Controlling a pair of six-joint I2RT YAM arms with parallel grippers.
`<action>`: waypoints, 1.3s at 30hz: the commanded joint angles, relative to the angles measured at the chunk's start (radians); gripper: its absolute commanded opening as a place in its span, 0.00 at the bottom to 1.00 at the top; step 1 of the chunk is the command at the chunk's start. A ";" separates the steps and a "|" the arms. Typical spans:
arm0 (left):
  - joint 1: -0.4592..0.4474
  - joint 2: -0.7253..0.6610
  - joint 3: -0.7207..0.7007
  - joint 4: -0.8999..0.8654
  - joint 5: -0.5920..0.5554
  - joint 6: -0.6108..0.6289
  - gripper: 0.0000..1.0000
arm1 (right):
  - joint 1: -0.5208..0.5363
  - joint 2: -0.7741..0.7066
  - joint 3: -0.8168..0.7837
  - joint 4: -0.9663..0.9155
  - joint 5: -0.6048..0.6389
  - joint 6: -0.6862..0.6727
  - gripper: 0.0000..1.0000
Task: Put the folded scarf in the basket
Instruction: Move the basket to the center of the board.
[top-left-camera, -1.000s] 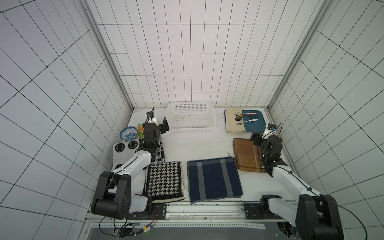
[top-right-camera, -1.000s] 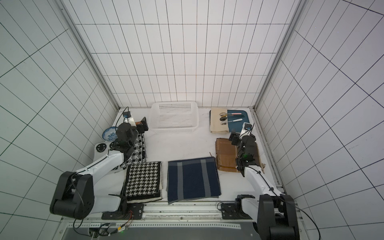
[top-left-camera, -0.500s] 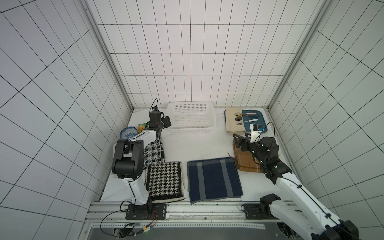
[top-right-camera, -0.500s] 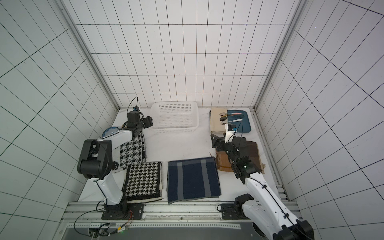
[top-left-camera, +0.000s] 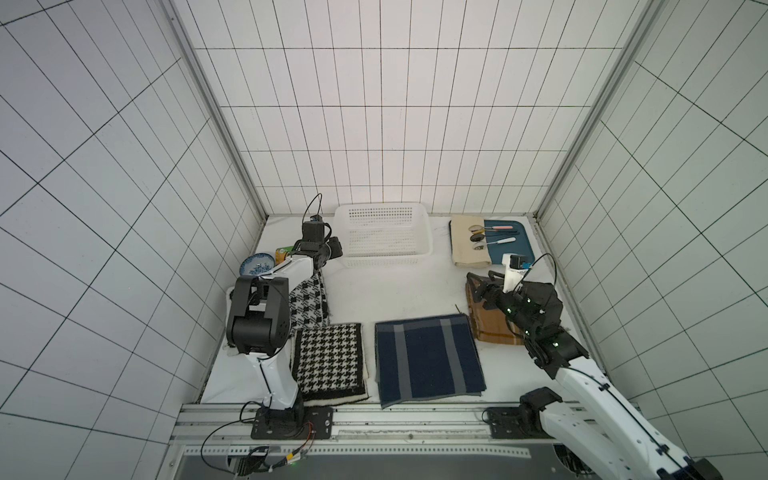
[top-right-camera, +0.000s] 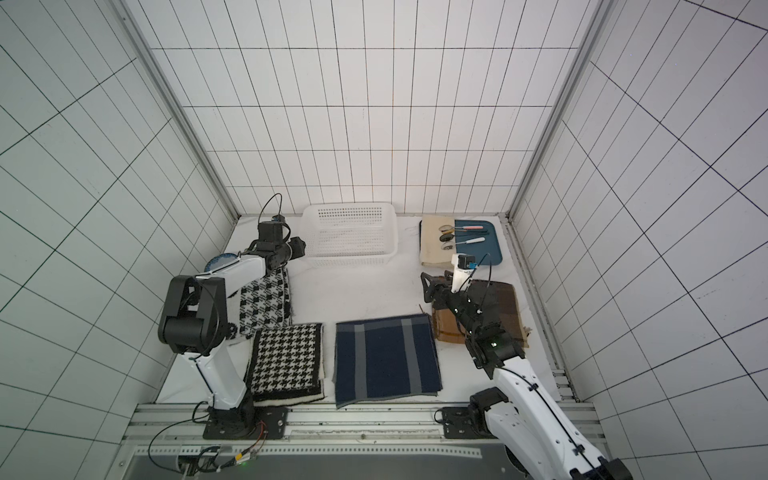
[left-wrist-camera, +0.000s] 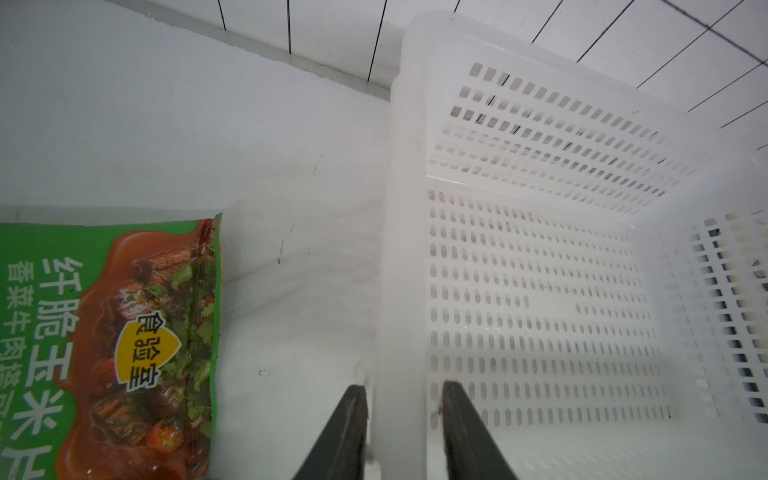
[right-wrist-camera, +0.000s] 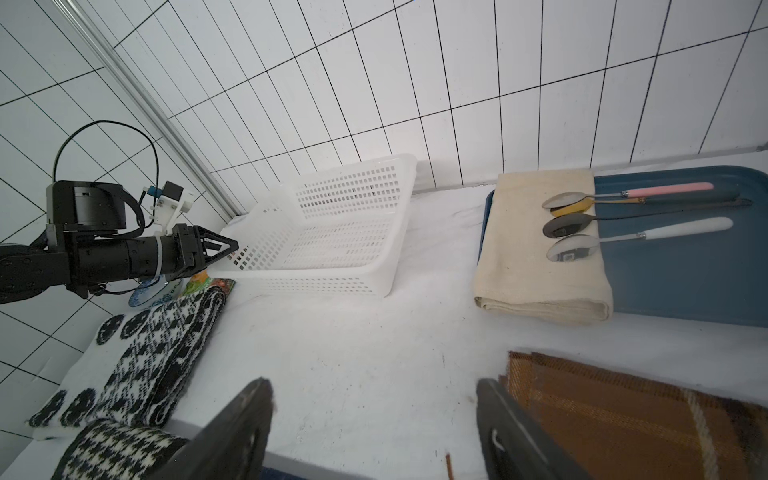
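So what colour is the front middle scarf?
Navy scarf, grey stripes, clearest in a top view.

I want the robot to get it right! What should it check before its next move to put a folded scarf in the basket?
1. Basket empty inside: ok.
2. Left gripper has a finger on each side of the basket's wall: ok.
3. Its grip is tight: cannot tell.
4. Right gripper open, holding nothing: ok.
5. Brown scarf folded flat, near the right gripper: ok.
6. A scarf in the basket: not ok, none yet.
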 joint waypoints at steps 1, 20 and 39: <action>-0.005 -0.004 0.004 -0.034 0.014 0.007 0.26 | 0.013 -0.018 -0.028 0.016 0.002 0.011 0.79; -0.202 -0.183 -0.176 -0.131 -0.114 -0.069 0.04 | 0.015 -0.032 -0.015 -0.029 0.004 0.006 0.78; -0.263 -0.311 -0.294 -0.141 -0.116 -0.109 0.40 | 0.016 0.046 -0.008 -0.025 0.010 -0.011 0.79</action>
